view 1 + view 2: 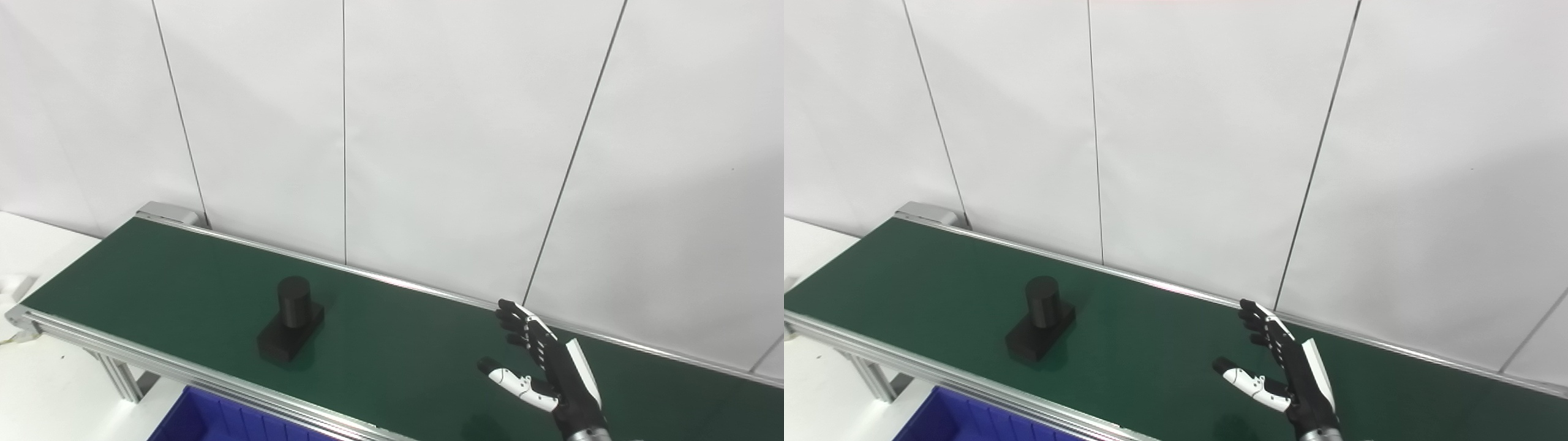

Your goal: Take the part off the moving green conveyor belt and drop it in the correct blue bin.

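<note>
One black part [291, 327] sits on our green belt [398, 343], nothing between it and our right hand [545, 367], fingers spread wide, empty; the blue bin [208, 422] is cut off below.

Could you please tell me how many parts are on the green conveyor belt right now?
1: the black part sits left of centre on the belt, apart from the open right robot hand.

Blue bin [208, 422] cut by bottom edge; left hand unseen.
</note>
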Tool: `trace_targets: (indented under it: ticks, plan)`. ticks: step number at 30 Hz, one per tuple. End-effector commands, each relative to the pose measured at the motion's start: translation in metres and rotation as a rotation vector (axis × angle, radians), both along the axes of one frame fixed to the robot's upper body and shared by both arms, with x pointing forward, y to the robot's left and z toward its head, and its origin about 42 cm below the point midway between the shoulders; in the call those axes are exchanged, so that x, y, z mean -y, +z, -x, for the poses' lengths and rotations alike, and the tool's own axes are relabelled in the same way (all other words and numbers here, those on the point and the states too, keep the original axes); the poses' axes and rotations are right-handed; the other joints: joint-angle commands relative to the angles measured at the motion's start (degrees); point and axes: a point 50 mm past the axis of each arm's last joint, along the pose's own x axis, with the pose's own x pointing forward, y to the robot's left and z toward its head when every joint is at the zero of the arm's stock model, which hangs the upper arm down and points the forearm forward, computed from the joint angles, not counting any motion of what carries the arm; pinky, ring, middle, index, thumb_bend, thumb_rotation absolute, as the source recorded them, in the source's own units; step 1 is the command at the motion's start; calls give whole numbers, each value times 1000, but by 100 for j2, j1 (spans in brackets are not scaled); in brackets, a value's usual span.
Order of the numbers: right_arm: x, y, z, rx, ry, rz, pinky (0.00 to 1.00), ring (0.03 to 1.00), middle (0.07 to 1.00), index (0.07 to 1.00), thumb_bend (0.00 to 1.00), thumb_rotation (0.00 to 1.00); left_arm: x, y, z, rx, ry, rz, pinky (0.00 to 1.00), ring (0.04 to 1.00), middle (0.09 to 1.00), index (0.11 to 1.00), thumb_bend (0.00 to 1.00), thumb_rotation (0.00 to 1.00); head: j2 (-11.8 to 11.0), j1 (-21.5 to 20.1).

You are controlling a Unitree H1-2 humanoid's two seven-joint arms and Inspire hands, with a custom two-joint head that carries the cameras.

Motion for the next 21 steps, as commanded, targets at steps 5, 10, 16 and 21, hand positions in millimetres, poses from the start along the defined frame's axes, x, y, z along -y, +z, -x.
trace_targets:
  ticks: [5, 10, 16, 21]
  plan:
    - [-15, 29, -17, 133, 30, 13, 843, 872, 873, 897, 664, 424, 1, 11, -13, 80, -14, -4, 562, 640, 680, 669, 766, 470, -7, -13]
    - [-18, 32, -23, 142, 41, 36, 862, 897, 898, 912, 691, 466, 2, 10, -14, 76, -14, 7, 558, 639, 681, 668, 774, 473, -25, -16]
    - [-23, 38, -28, 136, 48, 67, 884, 909, 902, 910, 704, 455, 2, 10, -15, 74, -13, 9, 558, 637, 680, 667, 777, 471, -15, -99]
    - [-30, 41, -32, 138, 54, 50, 879, 911, 906, 910, 709, 451, 2, 11, -14, 80, -16, 1, 556, 640, 681, 666, 778, 490, 25, -224]
